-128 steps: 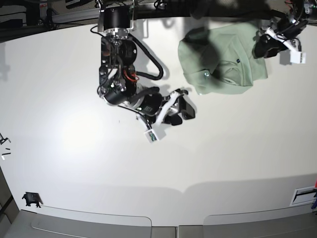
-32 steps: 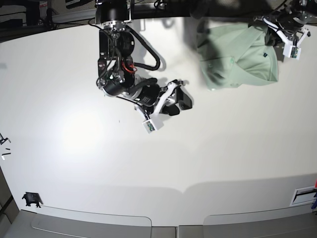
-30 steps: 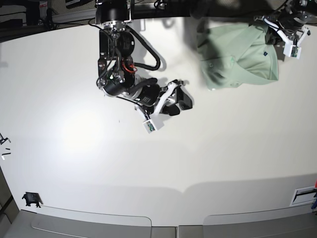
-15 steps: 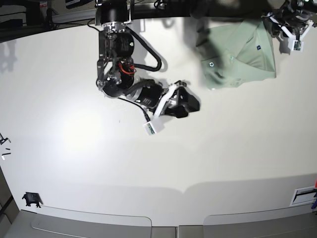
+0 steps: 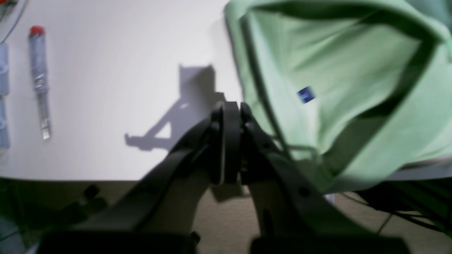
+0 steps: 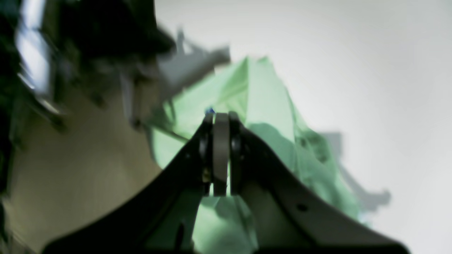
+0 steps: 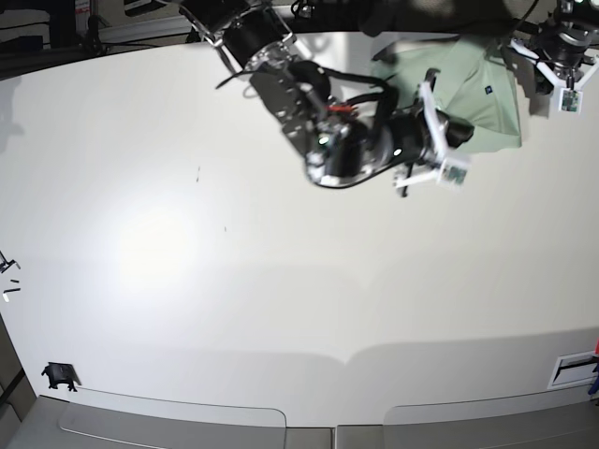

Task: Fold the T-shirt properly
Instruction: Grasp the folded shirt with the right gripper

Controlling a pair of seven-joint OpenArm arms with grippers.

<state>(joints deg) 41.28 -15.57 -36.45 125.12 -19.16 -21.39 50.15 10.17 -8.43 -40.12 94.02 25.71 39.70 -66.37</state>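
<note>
No text, brand, number or sign can be read in any view. The T-shirt [image 5: 339, 70] carries a small blue tag [image 5: 305, 95], at about two o'clock from the picture's centre in the left wrist view, but it is too small and blurred to make out any lettering

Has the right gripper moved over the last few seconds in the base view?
Yes. The right gripper has swung from open tabletop toward the far table edge and now sits over the T-shirt, jaws shut.
</note>
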